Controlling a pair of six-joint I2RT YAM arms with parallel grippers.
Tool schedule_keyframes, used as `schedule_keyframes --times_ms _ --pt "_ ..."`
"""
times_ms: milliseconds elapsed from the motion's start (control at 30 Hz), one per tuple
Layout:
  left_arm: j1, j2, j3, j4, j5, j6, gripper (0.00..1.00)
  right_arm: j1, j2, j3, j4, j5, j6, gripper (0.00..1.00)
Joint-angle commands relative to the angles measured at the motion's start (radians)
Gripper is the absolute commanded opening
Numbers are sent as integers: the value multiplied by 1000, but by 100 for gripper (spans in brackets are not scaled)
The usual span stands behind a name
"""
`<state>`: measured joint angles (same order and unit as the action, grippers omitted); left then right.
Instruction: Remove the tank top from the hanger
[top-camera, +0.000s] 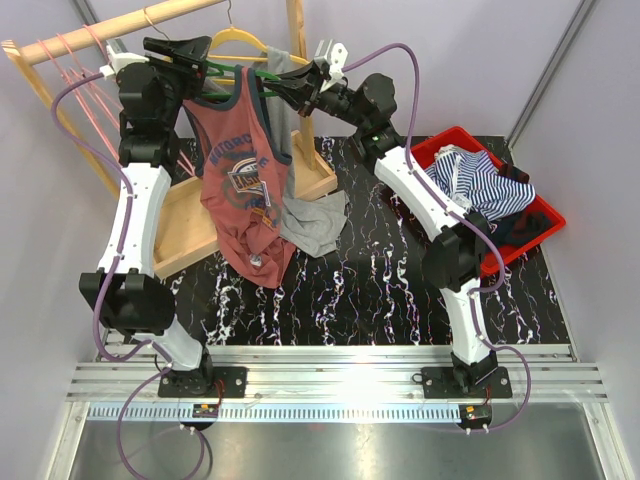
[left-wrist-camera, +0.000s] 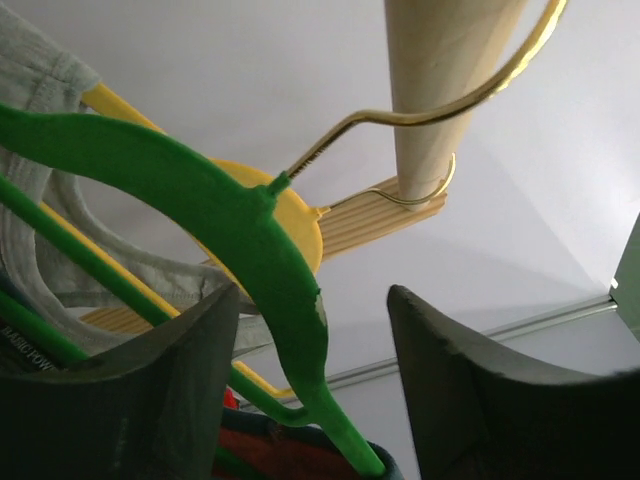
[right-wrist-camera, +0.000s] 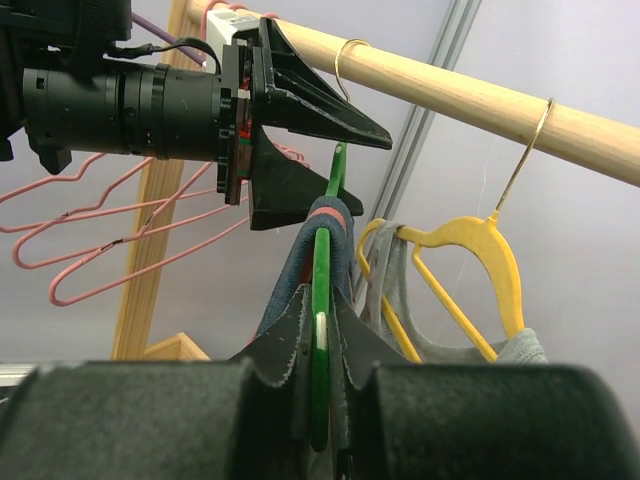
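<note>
Red tank top (top-camera: 238, 170) is hanging on the green hanger (left-wrist-camera: 250, 240) just below the wooden rail (top-camera: 120, 25). Your right gripper (right-wrist-camera: 320, 320) is clenching that hanger under the rail, and your left gripper (left-wrist-camera: 312, 300) is gaping around its shoulder.

I have both arms raised high over the worktop (top-camera: 400, 290), elbows bent, forearms reaching away from their bases and wrists turned in toward each other. My left claw (top-camera: 205, 62) stands with its jaws apart, a clear gap between its two fingers (left-wrist-camera: 150, 400). My right claw (right-wrist-camera: 320, 300) faces it, jaws pinched close on the green hanger (right-wrist-camera: 322, 265). The two claws sit near each other, tips apart.
</note>
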<state>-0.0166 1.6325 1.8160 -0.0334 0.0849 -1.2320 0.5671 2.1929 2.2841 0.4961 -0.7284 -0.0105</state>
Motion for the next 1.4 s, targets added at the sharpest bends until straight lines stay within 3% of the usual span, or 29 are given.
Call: schedule_keyframes --times_ms 0,133,800,1367 --pt "3 -6 49 102 53 19 60 -3 -67 0 33 -42 4 0" --pt "3 -11 48 161 75 51 50 -3 -65 -2 35 -40 4 0" --pt "3 -69 -35 317 125 72 46 -6 -74 -23 35 -31 7 0" --pt "-6 -167 -150 380 233 83 43 -16 -209 -297 194 -157 49 0"
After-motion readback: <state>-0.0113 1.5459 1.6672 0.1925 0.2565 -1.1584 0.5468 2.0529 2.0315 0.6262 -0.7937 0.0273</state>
